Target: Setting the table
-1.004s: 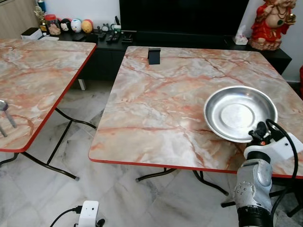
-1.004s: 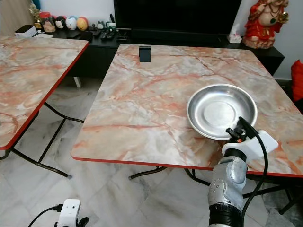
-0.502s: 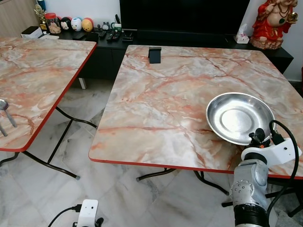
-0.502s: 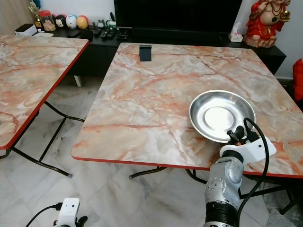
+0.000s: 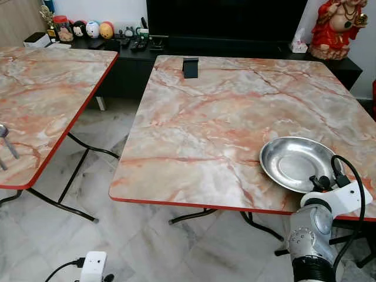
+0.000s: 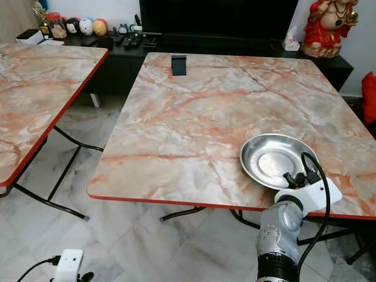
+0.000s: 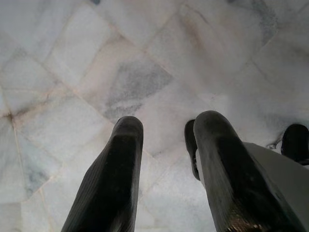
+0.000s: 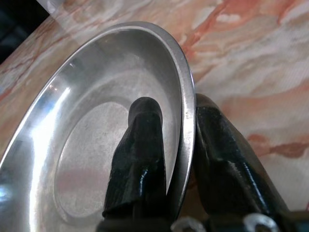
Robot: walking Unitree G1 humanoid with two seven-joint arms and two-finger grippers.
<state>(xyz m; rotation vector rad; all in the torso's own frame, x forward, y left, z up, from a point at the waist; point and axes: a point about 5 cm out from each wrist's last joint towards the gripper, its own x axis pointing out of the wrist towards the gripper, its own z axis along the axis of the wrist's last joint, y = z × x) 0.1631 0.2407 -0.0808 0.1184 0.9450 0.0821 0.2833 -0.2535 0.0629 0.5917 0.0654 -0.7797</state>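
A round steel plate [image 5: 295, 163] sits low over the front right part of the marble-patterned table [image 5: 200, 123], close to its red front edge. My right gripper [image 8: 186, 145] is shut on the plate's near rim. One finger [image 8: 142, 159] lies inside the dish and the other finger [image 8: 222, 164] is outside it, under the rim. From the head, the right gripper [image 6: 298, 178] shows at the plate's near edge, above the silver arm. The plate [image 8: 96, 145] holds nothing. My left gripper [image 7: 166, 159] hangs open over the floor.
A black stand [image 5: 190, 67] is at the table's far edge. A second marble table [image 5: 47, 88] stands to the left with a spoon [image 5: 6, 138] on it. A dark TV cabinet [image 5: 235, 47] and a red statue [image 5: 332, 26] lie beyond. Marble floor [image 5: 106, 200] runs between the tables.
The plate has come down from a raised, tilted pose to nearly flat, and has drawn back toward the table's front edge with my right gripper. The left arm still hangs.
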